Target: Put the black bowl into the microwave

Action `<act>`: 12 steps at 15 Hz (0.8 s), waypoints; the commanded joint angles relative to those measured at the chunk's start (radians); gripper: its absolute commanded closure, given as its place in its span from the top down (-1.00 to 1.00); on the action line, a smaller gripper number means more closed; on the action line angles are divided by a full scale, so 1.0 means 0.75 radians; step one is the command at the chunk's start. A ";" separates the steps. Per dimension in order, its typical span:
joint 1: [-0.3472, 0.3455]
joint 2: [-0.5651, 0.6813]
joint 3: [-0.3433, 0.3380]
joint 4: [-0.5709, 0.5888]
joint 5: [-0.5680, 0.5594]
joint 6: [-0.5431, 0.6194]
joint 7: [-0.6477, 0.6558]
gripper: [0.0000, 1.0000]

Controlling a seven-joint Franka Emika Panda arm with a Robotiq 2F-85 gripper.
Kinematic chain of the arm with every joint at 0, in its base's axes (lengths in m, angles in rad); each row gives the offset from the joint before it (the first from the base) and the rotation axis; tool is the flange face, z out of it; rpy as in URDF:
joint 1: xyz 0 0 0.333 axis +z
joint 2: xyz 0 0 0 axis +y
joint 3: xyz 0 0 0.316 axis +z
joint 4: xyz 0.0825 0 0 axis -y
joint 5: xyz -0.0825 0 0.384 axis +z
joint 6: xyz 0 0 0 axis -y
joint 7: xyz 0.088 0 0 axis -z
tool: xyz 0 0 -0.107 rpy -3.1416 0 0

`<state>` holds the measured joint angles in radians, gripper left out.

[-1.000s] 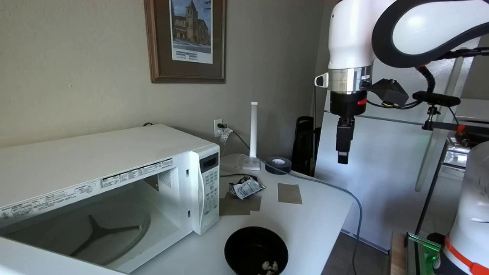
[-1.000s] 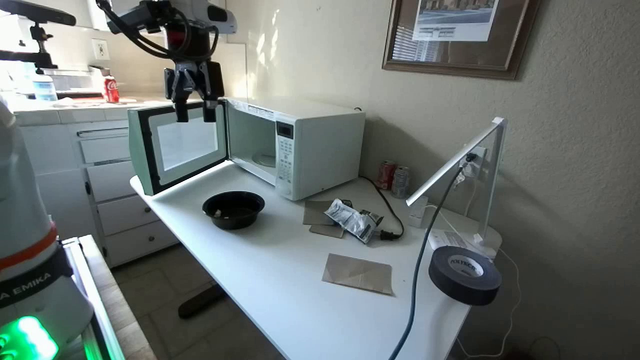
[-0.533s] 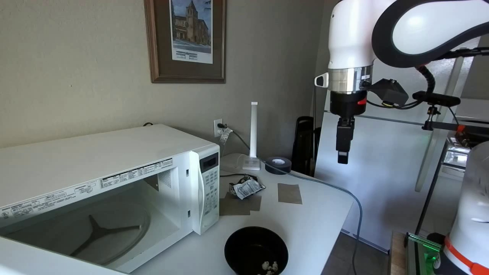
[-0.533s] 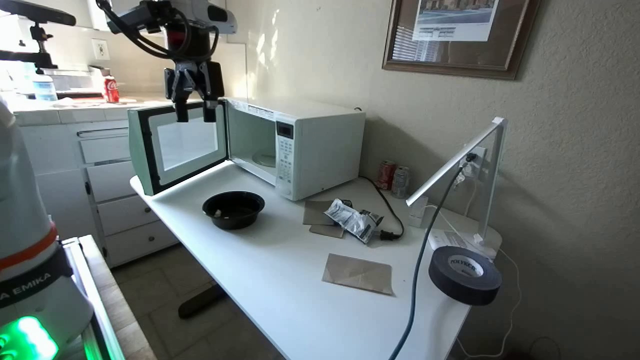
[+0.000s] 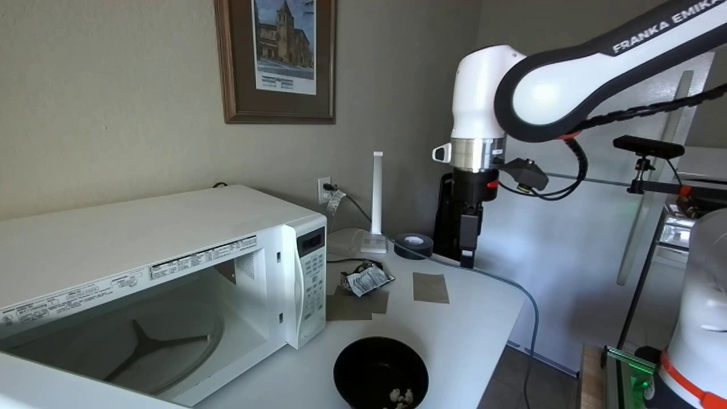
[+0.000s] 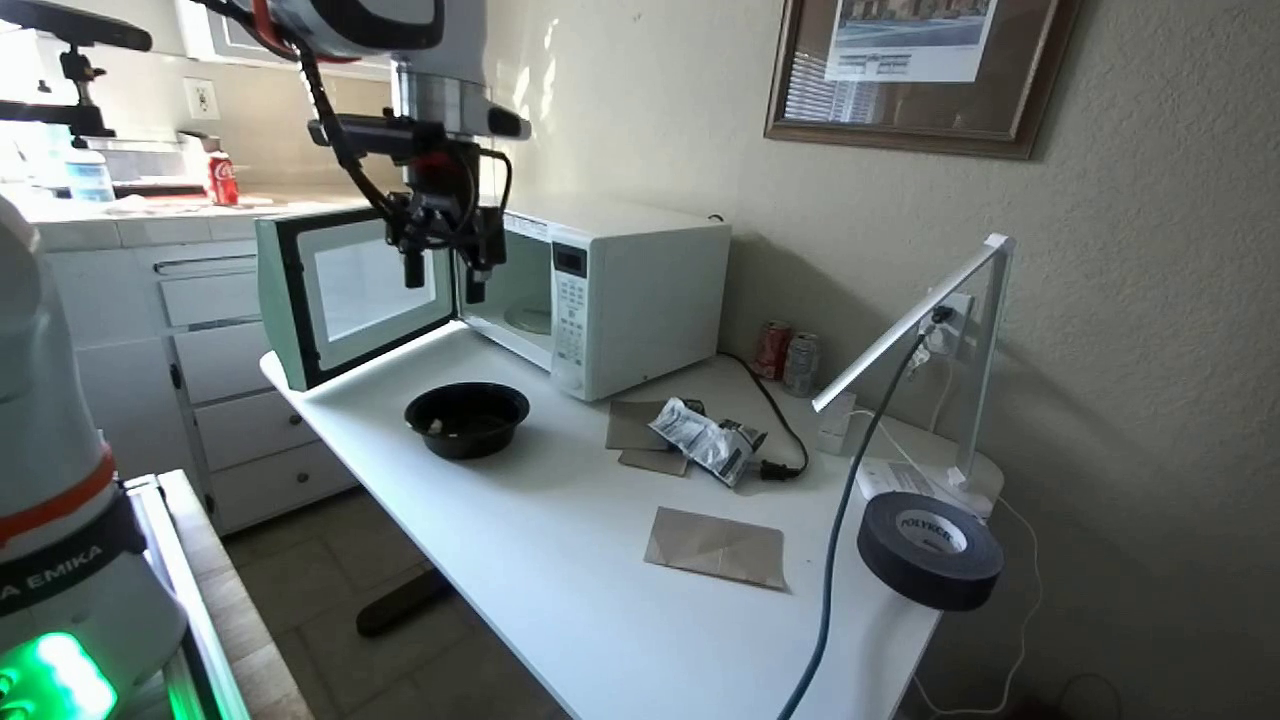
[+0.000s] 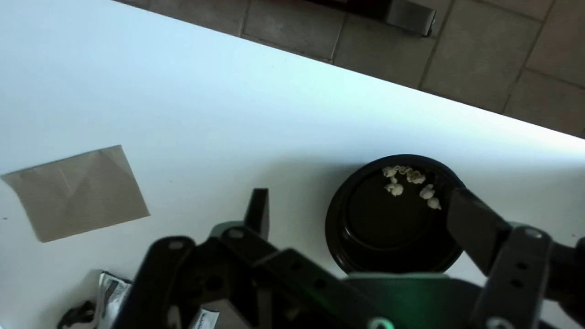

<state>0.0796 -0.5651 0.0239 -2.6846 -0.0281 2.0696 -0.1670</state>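
Note:
The black bowl (image 5: 369,369) stands upright on the white table, in front of the microwave, with several popcorn pieces in it. It also shows in an exterior view (image 6: 465,440) and in the wrist view (image 7: 384,224). The white microwave (image 5: 170,221) has its door (image 6: 360,290) swung wide open; its turntable area (image 5: 164,346) shows inside. My gripper (image 6: 445,281) is open and empty, high above the table. In the wrist view the gripper (image 7: 361,201) has its fingers wide apart; the right finger (image 7: 475,228) overlaps the bowl's edge in the picture, and the left finger stands beside it.
A crumpled silver packet (image 6: 708,440) and brown paper pieces (image 6: 718,548) lie on the table. A tape roll (image 6: 930,550), a white lamp (image 6: 910,320), a cable (image 6: 845,520) and two cans (image 6: 785,357) stand farther along. The table's edge (image 7: 333,64) runs close to the bowl.
Over the last half second my arm has moved lower and farther over the table, with the gripper still open. The bowl and the microwave have not moved.

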 commanded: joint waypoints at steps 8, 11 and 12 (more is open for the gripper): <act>0.060 0.490 -0.081 -0.002 0.252 0.464 -0.260 1.00; 0.058 0.611 -0.061 0.014 0.299 0.621 -0.230 1.00; 0.064 0.655 -0.059 0.028 0.343 0.663 -0.238 1.00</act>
<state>0.1161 -0.1768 -0.0285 -2.6911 0.1580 2.4757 -0.3405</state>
